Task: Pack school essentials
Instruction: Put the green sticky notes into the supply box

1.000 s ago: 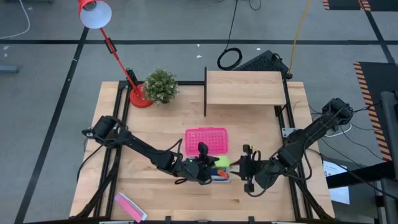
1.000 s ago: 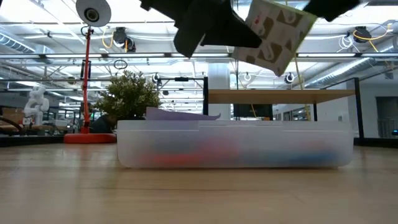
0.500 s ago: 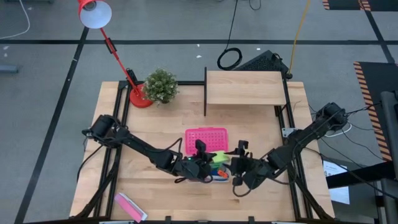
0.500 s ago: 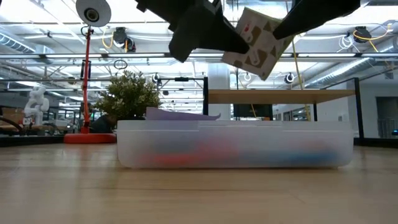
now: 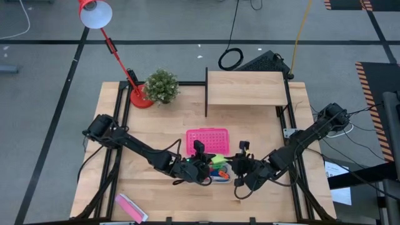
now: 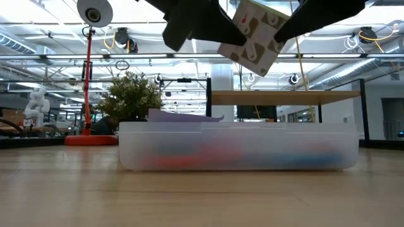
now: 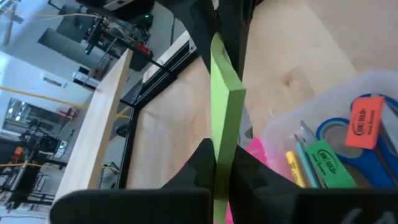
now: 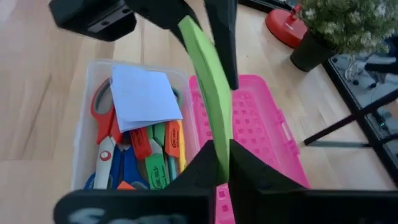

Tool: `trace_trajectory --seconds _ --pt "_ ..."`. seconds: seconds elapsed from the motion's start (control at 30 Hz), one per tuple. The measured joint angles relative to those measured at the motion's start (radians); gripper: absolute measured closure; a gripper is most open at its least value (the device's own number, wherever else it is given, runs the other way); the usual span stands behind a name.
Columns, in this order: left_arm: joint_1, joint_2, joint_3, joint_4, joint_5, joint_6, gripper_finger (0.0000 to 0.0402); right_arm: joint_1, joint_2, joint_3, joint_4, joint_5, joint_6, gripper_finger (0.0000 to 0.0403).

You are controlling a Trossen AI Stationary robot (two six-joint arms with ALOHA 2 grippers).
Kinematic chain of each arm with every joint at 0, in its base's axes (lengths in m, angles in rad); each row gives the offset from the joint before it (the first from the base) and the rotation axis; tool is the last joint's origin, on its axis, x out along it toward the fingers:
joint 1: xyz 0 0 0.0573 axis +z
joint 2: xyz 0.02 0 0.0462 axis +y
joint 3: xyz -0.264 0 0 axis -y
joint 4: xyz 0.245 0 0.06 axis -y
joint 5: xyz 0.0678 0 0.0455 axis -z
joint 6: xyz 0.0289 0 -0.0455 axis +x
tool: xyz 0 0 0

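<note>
A lime-green note pad (image 5: 218,160) hangs over the clear box (image 5: 215,177), with both grippers shut on it. My left gripper (image 5: 205,164) is on its left side and my right gripper (image 5: 237,165) on its right. In the low view the pad's printed back (image 6: 252,34) shows tilted, well above the box (image 6: 237,154). Inside the box lie red-handled scissors (image 8: 101,118), a pale-blue note pad (image 8: 146,96), blue-handled scissors (image 8: 127,171) and coloured pens (image 8: 158,155). My left gripper pinches the pad's two flat faces (image 7: 224,134) between its fingers, at the edge on the table's left side, reaching in about level. The pad is lifted clear and tilted. My right gripper pinches the same pad by its two faces (image 8: 212,121) at the opposite edge, coming from the table's right side. The pad spans from its fingers to the left gripper's fingers (image 8: 219,37), above the box.
The pink perforated lid (image 5: 207,140) lies flat just beyond the box. A flat pink packet (image 5: 130,207) lies near the front left corner. A wooden shelf (image 5: 245,87), a potted plant (image 5: 161,86) and a red lamp (image 5: 119,56) stand along the far edge.
My right gripper has gone toward the table's left, up to the pad's right edge. The pad, staying clear above the box, has shifted a little toward the table's left with the left gripper and changed its tilt.
</note>
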Motion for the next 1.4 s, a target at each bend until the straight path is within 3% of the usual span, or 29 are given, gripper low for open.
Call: trace_trajectory --seconds 0.23,0.6,0.73,0.97,1.23,1.4 --pt "-0.001 -0.007 0.0 -0.013 0.033 -0.007 0.0361 0.005 0.0 0.0 0.004 -0.012 -0.018 0.039" --pt "-0.026 -0.028 0.0 -0.223 0.073 -0.091 0.0197 0.028 0.002 -0.002 -0.059 -0.079 -0.06 0.0392" --pt "-0.029 -0.086 -0.001 -0.32 0.075 -0.187 0.0168 0.022 0.036 -0.002 -0.038 -0.103 -0.064 0.0391" --pt "-0.021 -0.233 -0.001 -0.445 0.075 -0.391 0.0171 0.013 0.136 -0.002 -0.021 -0.108 -0.09 0.0391" --pt "-0.025 -0.301 -0.001 -0.48 0.106 -0.502 0.0208 0.016 0.228 -0.002 -0.015 0.017 0.022 0.039" --pt "-0.034 -0.301 -0.001 -0.477 0.138 -0.531 0.023 0.01 0.251 -0.002 -0.01 -0.046 -0.001 0.0384"
